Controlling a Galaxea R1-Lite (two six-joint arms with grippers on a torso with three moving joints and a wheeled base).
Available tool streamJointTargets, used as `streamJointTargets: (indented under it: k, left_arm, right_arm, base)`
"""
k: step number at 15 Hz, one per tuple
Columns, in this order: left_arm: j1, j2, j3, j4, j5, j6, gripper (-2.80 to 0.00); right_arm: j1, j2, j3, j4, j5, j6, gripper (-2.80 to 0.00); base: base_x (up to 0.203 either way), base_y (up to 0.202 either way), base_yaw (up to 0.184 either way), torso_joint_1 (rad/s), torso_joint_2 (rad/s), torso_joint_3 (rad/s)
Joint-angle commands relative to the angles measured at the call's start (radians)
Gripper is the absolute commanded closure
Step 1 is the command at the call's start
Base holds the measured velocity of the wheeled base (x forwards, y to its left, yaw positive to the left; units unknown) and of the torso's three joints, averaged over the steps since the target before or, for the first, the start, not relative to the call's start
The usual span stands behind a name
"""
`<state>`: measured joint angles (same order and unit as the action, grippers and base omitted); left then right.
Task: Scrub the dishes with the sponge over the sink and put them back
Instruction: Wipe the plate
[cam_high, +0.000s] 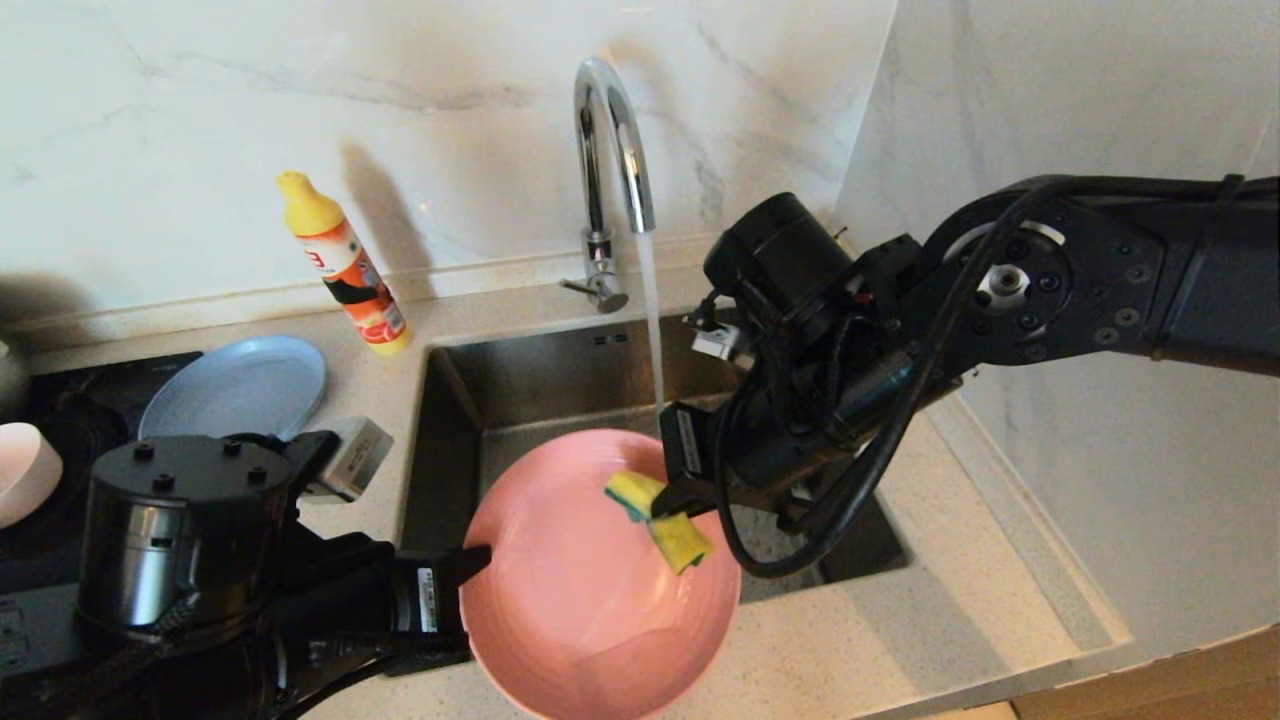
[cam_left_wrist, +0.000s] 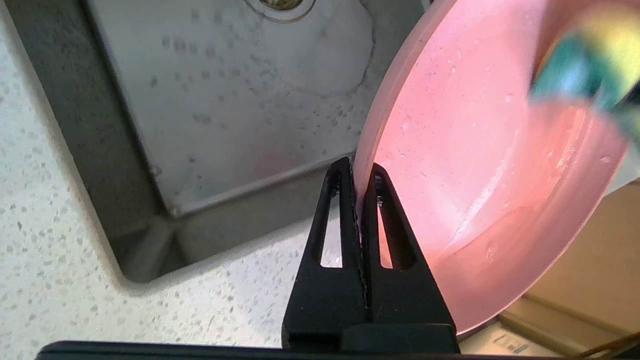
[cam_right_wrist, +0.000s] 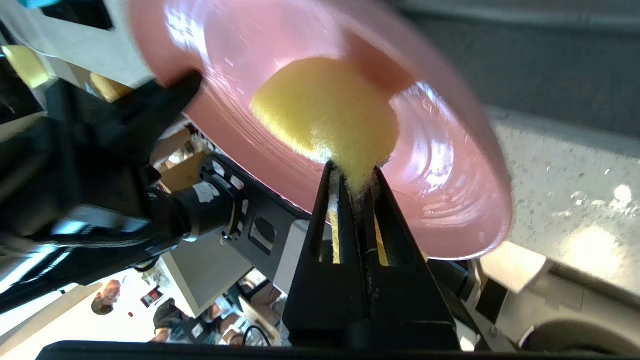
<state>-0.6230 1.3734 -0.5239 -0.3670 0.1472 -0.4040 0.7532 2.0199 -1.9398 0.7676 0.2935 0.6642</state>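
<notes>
At lower centre of the head view, the left gripper (cam_high: 478, 560) clamps the pink plate (cam_high: 590, 610) by its rim over the sink (cam_high: 520, 390). The right gripper (cam_high: 672, 508) squeezes the sponge (cam_high: 662, 520) against it. Hard scrubbing could twist the wet plate from that thin edge grip.

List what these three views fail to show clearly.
- Sink drain: hidden in the head view by the pink plate and right arm; cut off by the edge in the left wrist view.
- Sponge: blurred in the left wrist view.
- Pale bowl: cut off by the head view's edge.
- Plate's underside: unseen in every view.
</notes>
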Motion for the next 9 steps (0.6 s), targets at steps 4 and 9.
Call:
streamJointTargets:
  k: [4, 9]
  left_arm:
    - [-0.001, 0.000, 0.018, -0.001, -0.011, 0.007, 0.00]
    - [-0.004, 0.003, 0.016, -0.003, -0.012, 0.007, 0.00]
  right_arm:
    - [0.078, 0.054, -0.001, -0.067, 0.015, -0.002, 0.00]
    - [0.168, 0.104, -0.001, -0.077, 0.014, -0.002, 0.00]
  base:
    - [0.000, 0.000, 0.000, 0.000, 0.00, 0.000]
    - [0.000, 0.000, 0.000, 0.000, 0.00, 0.000]
